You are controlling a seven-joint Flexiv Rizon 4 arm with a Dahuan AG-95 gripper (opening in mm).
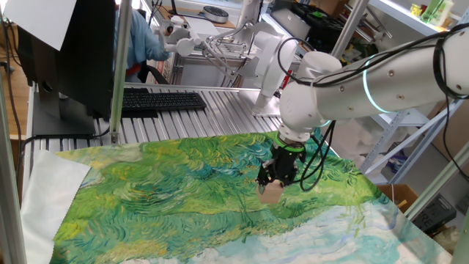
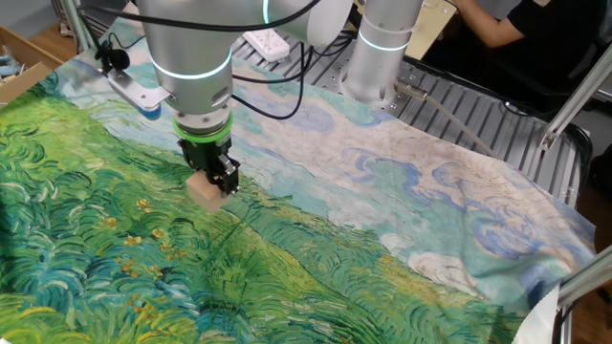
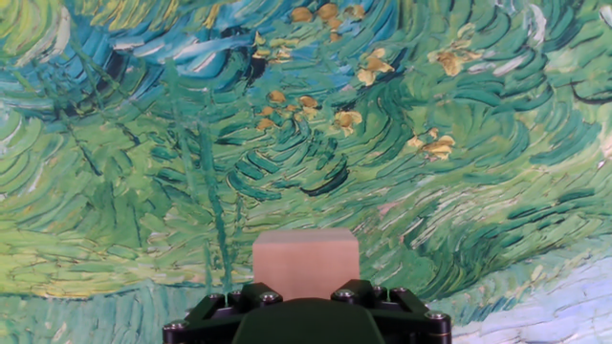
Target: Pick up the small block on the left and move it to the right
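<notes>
The small block [image 1: 271,193] is a plain light tan wooden cube held between the black fingers of my gripper [image 1: 270,188]. In the other fixed view the small block [image 2: 202,191] hangs under the gripper [image 2: 210,182], in front of the painted cloth [image 2: 316,239]; I cannot tell whether it touches. The hand view shows the small block [image 3: 306,260] filling the gap between the two jaws of the gripper [image 3: 306,289], with green and yellow brush strokes of the cloth beyond it. The gripper is shut on the block.
The cloth [image 1: 168,191] covers most of the table. Behind it lie a black keyboard [image 1: 161,100], a dark monitor [image 1: 66,51] and an upright metal post [image 1: 121,70]. A white power strip [image 2: 266,42] and a seated person [image 2: 516,38] are at the table's far side.
</notes>
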